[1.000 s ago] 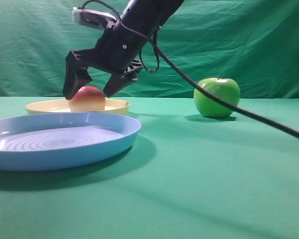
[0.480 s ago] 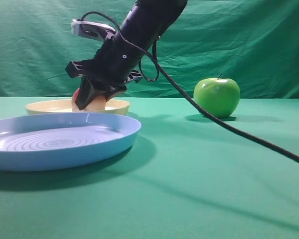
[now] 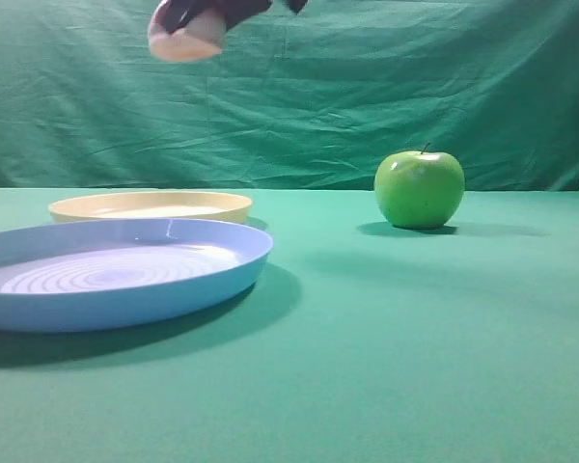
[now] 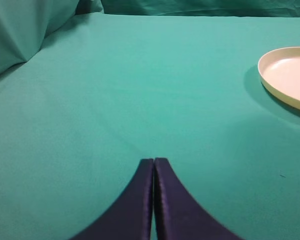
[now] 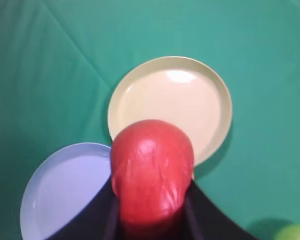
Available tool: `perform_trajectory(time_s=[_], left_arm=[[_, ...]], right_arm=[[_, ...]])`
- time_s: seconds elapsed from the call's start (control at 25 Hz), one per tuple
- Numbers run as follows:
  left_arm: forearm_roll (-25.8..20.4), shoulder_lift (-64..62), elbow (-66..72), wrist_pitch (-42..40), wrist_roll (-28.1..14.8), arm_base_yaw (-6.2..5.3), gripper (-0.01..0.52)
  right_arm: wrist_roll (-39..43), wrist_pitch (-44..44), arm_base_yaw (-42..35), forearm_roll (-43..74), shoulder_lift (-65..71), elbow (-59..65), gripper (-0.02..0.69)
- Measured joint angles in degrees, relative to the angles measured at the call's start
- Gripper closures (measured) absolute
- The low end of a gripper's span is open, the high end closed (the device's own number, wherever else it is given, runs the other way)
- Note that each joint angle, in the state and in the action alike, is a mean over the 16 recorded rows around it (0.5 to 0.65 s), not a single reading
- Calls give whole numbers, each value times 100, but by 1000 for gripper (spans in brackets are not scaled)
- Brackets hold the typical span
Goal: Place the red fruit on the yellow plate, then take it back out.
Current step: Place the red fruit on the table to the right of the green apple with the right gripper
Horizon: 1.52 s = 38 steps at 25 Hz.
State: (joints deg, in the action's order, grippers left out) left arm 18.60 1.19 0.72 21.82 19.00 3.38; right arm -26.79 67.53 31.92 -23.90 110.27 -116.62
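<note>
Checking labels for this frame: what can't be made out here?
- Right gripper: cut off by the top edge in the exterior high view; the red fruit covers its fingertips in the right wrist view.
- Green apple: only a blurred sliver at that view's corner.
- Yellow plate: right part cropped in the left wrist view.
- Blue plate: left side cut off, exterior high.

Open green desk (image 3: 396, 367) stretches across the near right. On the left, the blue plate (image 3: 116, 275) and yellow plate (image 3: 151, 205) block low passes; the green apple (image 3: 419, 188) stands far right.
</note>
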Motion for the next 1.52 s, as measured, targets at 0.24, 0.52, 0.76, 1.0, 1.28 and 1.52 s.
perform_trajectory(time_s=[0.24,0.52,0.76,1.0,1.28,1.52], left_arm=[[0,0,0,0,0,0,514],[0,0,0,0,0,0,514],[0,0,0,0,0,0,514],[0,0,0,0,0,0,514],[0,0,0,0,0,0,514],[0,0,0,0,0,0,514]], right_arm=[[648,372,-125,776,-1050,526,481],[1051,304,-210,1248,-2250,1948,481],[1134,-130,-566,1174,-3012,3608,481],[1006,-1002,-1068,908,-3393,5221,481],[703,-2356,-1468,615,-3504,6819,481],[443,-3416,-1512,513,-3369,7708,481]])
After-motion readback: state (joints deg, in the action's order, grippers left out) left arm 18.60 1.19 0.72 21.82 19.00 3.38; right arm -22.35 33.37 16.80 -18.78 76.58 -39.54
